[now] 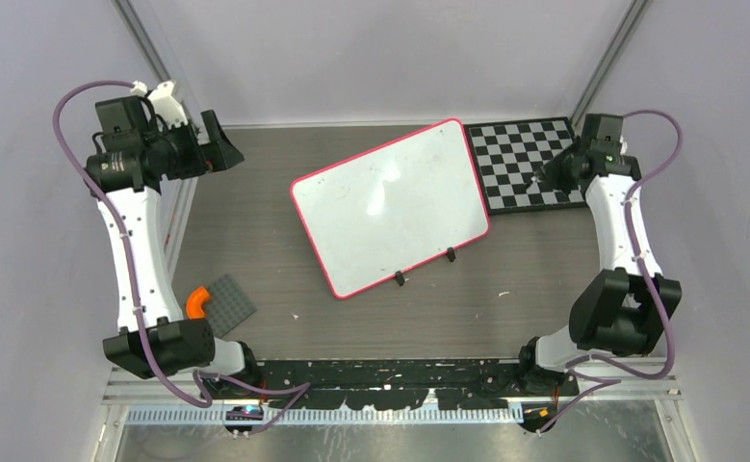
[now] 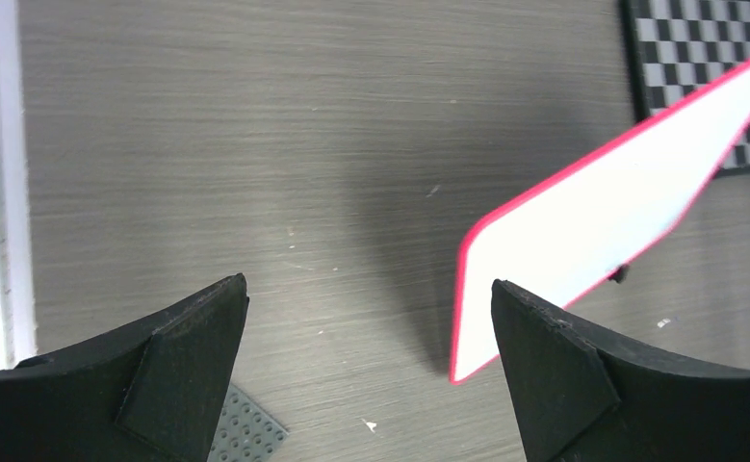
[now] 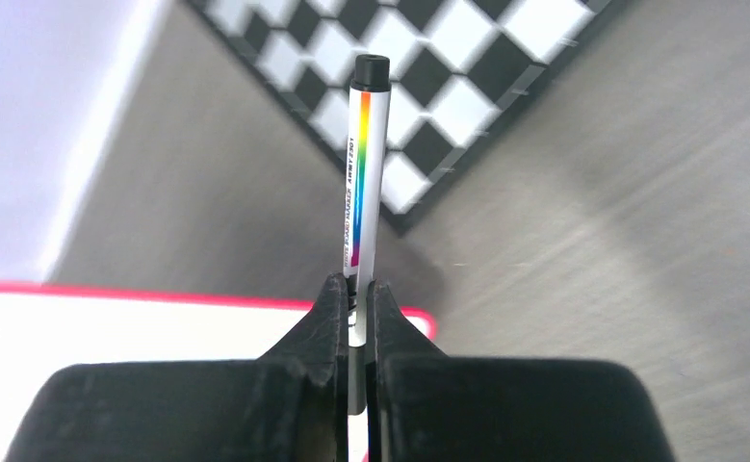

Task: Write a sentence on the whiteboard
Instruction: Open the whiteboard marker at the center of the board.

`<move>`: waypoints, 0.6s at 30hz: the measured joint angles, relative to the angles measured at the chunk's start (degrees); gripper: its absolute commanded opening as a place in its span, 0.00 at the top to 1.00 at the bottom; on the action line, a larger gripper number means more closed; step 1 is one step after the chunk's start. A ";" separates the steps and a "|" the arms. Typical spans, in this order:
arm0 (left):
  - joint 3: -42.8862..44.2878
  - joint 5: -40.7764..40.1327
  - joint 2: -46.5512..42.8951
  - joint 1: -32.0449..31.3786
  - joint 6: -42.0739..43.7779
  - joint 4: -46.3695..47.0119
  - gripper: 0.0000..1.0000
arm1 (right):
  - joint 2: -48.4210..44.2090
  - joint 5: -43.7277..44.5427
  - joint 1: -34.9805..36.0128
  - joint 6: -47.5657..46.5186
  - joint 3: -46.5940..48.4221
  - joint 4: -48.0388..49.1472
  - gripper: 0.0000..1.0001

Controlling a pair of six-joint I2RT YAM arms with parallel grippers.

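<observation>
Clamping a marker [image 3: 365, 164] by the far-right corner

Top view: the whiteboard [image 1: 390, 207] sits mid-counter, its long axis running from the left edge toward the far-right corner, clip feet on its near long side, face plain white; its right end is just beside the checkerboard mat [image 1: 530, 164]; the left gripper [image 1: 224, 146] hangs at the far-left corner, the right gripper [image 1: 552, 173] over the mat; the counter [image 1: 255, 221] is grey wood-grain, the walls pale. Left wrist: jaws spread wide, nothing between them; the board lies ahead to the right. Right wrist: the fingers [image 3: 327, 318] pinch the marker, whose black end points toward the mat; the board's red-rimmed corner lies beneath.
</observation>
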 measured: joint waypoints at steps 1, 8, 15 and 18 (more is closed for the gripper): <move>0.39 1.01 0.00 -0.09 0.13 0.00 0.00 | -0.96 -0.59 0.85 0.52 1.20 0.52 1.00; 2.14 10.69 -0.02 -3.39 0.42 -0.52 0.00 | -5.35 -2.99 12.63 2.05 7.19 6.62 1.00; 0.90 16.37 -0.57 -16.17 -0.20 2.47 0.01 | -6.86 -3.26 26.97 1.99 12.33 14.23 1.00; -2.60 18.58 -1.84 -22.40 -2.16 7.61 0.03 | -7.04 -2.97 32.50 1.62 13.99 17.27 1.00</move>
